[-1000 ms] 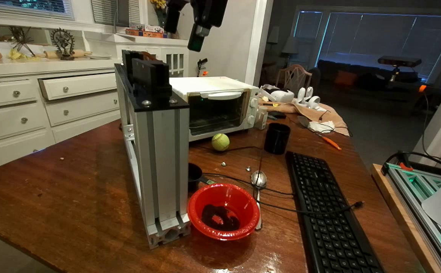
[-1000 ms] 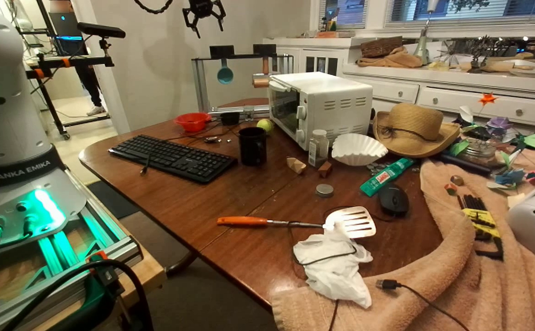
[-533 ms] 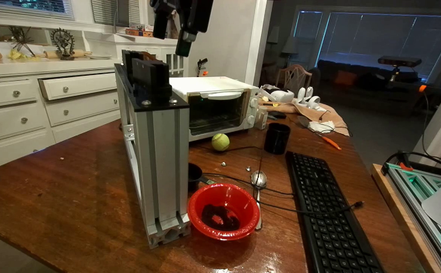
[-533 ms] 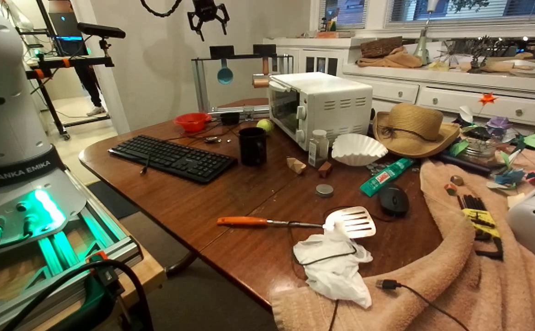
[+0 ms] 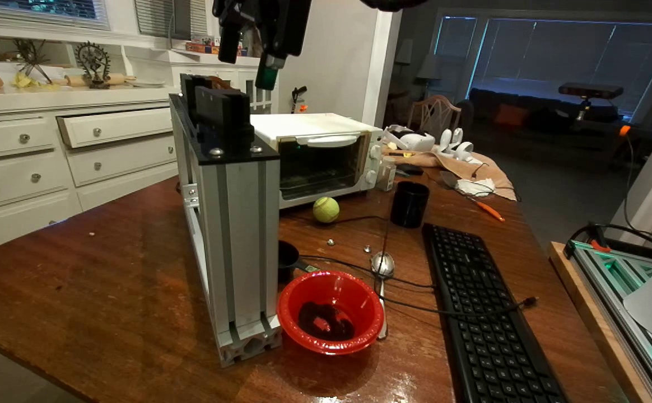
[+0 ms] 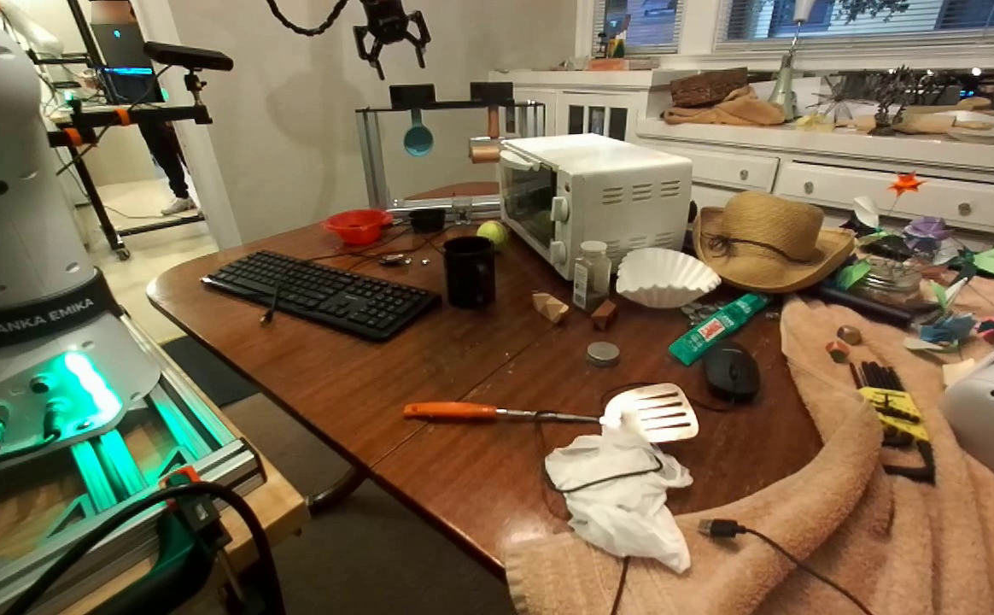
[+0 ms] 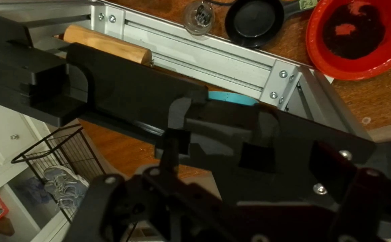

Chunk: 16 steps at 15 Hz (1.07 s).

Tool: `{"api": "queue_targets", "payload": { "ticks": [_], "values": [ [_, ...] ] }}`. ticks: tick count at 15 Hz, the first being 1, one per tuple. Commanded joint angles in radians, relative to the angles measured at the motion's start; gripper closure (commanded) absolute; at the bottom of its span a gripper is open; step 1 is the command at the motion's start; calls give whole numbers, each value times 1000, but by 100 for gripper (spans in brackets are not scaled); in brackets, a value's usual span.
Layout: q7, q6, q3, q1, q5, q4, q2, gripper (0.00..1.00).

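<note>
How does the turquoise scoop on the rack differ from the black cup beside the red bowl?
Colour: the scoop is turquoise, the cup black. Pose: the scoop hangs from the rack, handle up; the cup sits open side up on the table, handle out sideways. Both are round with a handle.

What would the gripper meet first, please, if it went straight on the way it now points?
Most likely the black holder atop the metal frame, the one with the teal scoop hanging from it: the open gripper points down toward it, though depth is hard to judge.
</note>
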Motion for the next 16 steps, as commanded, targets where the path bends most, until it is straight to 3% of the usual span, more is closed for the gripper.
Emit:
{"api": "queue_targets", "payload": {
  "ticks": [1,14,16],
  "values": [
    [-27,-30,14,-15,7,26,25,0],
    [-35,-35,16,-12,-1,73,83,0],
    [-36,-36,16,-12,-1,81,90,9]
  ]
}}
